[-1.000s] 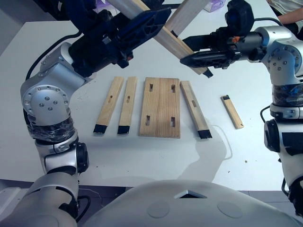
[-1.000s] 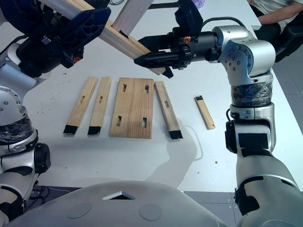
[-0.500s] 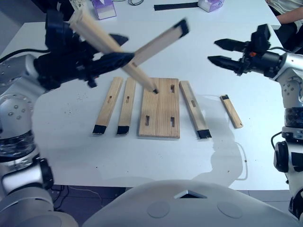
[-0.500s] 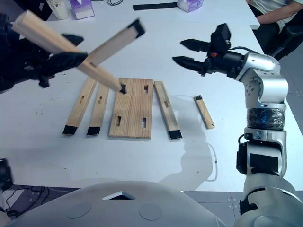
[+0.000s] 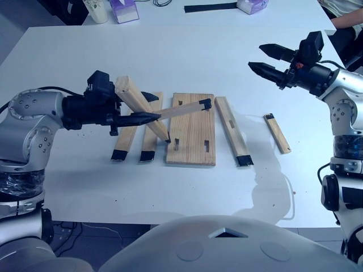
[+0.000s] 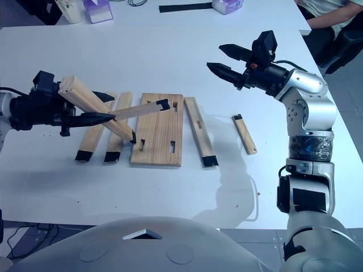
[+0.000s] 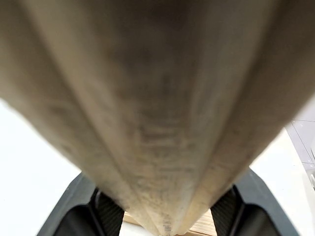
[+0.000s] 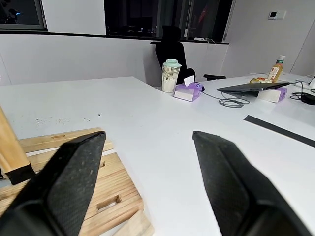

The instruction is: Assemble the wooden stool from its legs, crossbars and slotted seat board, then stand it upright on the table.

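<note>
Hiding left end effector point(image 5: 144, 107): leg assembly point(image 5: 128, 92)

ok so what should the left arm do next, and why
Probably nudge the held leg sideways so its black tip meets the seat board's near-left slot. The left gripper is shut on the leg, whose tip sits just left of that slot, at the board's edge.

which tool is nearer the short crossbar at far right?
Right. The right tool hangs open above and beyond the short crossbar; the left tool grips the joined pieces on the seat board's other side.
</note>
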Controlling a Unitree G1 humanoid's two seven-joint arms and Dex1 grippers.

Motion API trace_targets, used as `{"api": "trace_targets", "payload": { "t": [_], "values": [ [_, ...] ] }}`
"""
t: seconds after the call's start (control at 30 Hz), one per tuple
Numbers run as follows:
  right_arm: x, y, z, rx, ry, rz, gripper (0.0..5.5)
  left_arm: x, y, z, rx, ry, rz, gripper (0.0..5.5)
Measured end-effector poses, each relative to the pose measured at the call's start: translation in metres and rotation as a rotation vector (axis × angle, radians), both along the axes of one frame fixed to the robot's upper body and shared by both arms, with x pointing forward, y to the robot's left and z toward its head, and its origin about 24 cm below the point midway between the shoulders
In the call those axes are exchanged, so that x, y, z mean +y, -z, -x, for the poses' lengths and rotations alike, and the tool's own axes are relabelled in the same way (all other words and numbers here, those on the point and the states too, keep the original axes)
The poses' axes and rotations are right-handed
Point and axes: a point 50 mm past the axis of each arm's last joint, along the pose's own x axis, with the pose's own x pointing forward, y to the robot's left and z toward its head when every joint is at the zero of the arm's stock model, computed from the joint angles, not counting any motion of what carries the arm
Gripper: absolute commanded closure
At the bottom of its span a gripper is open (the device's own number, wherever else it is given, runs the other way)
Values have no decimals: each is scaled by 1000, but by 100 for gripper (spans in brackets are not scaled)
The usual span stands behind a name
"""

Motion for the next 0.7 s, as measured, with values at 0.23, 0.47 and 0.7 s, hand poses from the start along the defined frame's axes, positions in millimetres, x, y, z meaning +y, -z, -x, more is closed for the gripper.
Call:
{"api": "trace_targets", "payload": {
  "t": [0.23, 0.47, 0.7],
  "values": [
    [-1, -2, -4, 5, -8, -5, 224, -12, -4, 6, -12, 53, 53, 346],
    [0, -3, -6, 9, -14, -7, 224, -15, -4, 9, -20, 61, 49, 346],
    [0, -1, -10, 18, -10, -2, 224, -12, 1, -1, -7, 63, 30, 346]
  ]
}}
